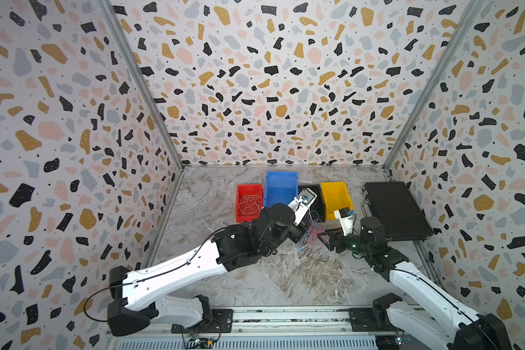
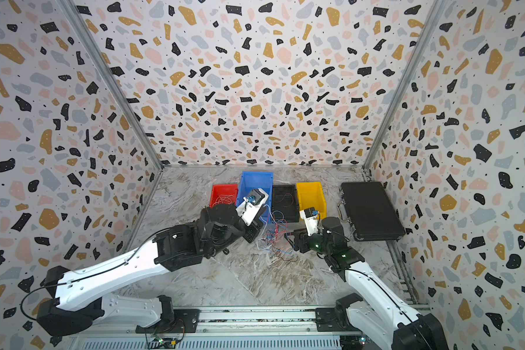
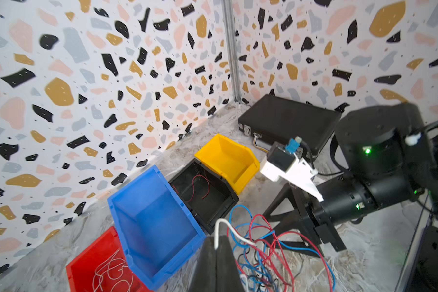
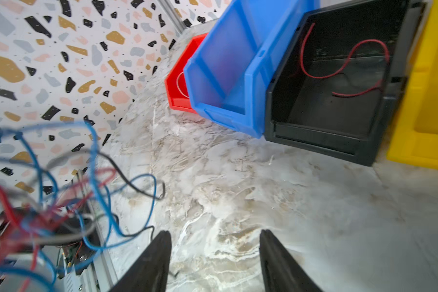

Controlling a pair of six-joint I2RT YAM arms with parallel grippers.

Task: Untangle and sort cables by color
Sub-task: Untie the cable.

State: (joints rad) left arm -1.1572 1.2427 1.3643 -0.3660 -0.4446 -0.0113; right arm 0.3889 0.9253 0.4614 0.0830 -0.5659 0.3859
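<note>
My left gripper point(image 3: 216, 240) is clenched on a white cable point(image 3: 221, 222) that leads out of the tangle of cables point(image 2: 273, 239). In a top view the tangle lies just below mid-frame, in front of the black bin point(image 2: 282, 188). My right gripper point(image 4: 214, 235) stands released and empty beside the tangle.

The black left gripper point(image 3: 216, 237) pinches a thin white cable point(image 3: 221, 222) above a tangle of blue and red cables point(image 3: 266, 242), beside an open blue plastic bin point(image 3: 147, 197).
</note>
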